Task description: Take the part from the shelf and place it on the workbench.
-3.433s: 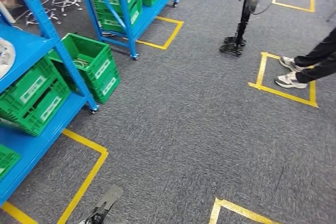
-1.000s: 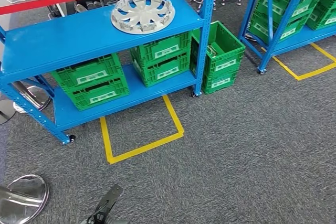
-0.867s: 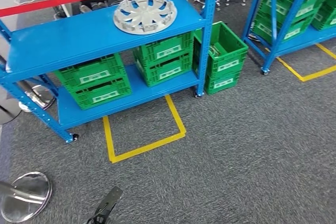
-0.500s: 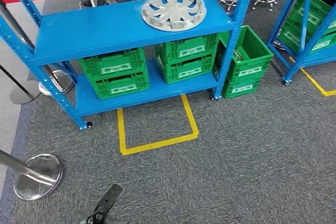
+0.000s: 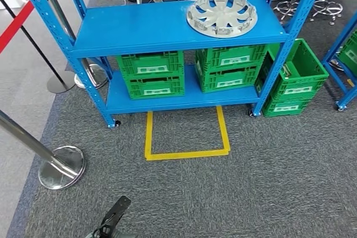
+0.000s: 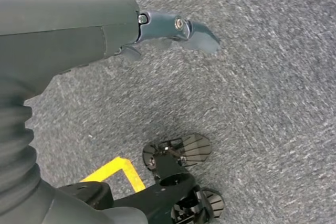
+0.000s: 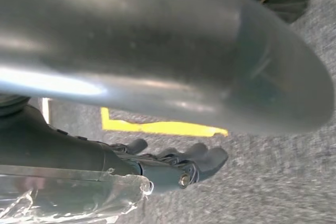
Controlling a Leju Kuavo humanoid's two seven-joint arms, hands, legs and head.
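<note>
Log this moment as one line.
phase: facing shelf | hubcap on top shelf, untouched | left hand empty | right hand empty

One hubcap [image 5: 222, 14] lay on the shelf [image 5: 139, 26] at 1 o'clock. Four green crates were stacked in two pairs beneath it, left [image 5: 152, 73] and right [image 5: 228, 67], and two more [image 5: 294, 79] stood stacked on the floor at 2 o'clock. One yellow square [image 5: 186, 132] marked the carpet. Two stanchion bases [image 5: 62, 166] stood at 9 o'clock.
</note>
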